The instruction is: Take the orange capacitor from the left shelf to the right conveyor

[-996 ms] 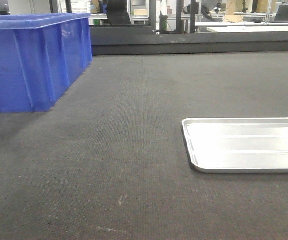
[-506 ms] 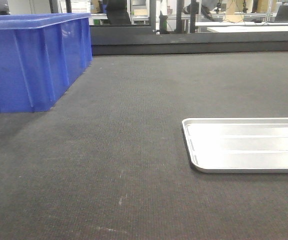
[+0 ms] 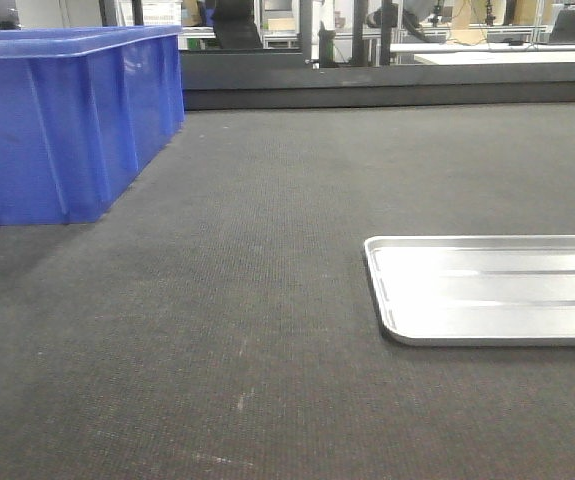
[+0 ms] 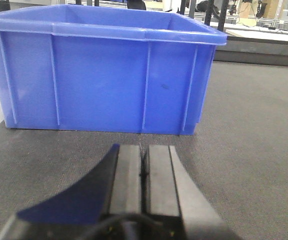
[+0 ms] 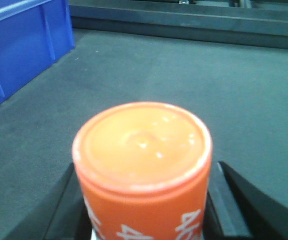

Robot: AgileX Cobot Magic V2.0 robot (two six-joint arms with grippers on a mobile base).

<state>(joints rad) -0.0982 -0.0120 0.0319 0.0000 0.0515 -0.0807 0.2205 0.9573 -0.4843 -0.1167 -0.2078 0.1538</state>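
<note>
Three views tell the progress. From the front-facing camera, the wide dark grey-black textured belt of the right conveyor (image 3: 267, 300) fills the scene, with a big blue plastic bin (image 3: 67, 120) on it at the left and a shallow silver metal tray (image 3: 487, 290) at the right; no arm and no capacitor appear here, so nothing has been set down on the visible stretch of belt.

From the left wrist camera, the left gripper (image 4: 145, 175) hangs low over the belt facing the blue bin, its two black pads pressed together with nothing between them, so it is clenched and empty.

From the right wrist camera, the small smooth orange capacitor (image 5: 142, 165), a cylinder with a flat top and white print on its side, sits upright between the black fingers (image 5: 239, 195) of the right gripper (image 5: 144, 210), which flank it closely on both sides and appear to be grasping it. Belt lies beyond it.

Judging from this, the pickup from the steel shelf, which is out of view, looks done and the carry has reached the conveyor; lowering and letting go remain.
</note>
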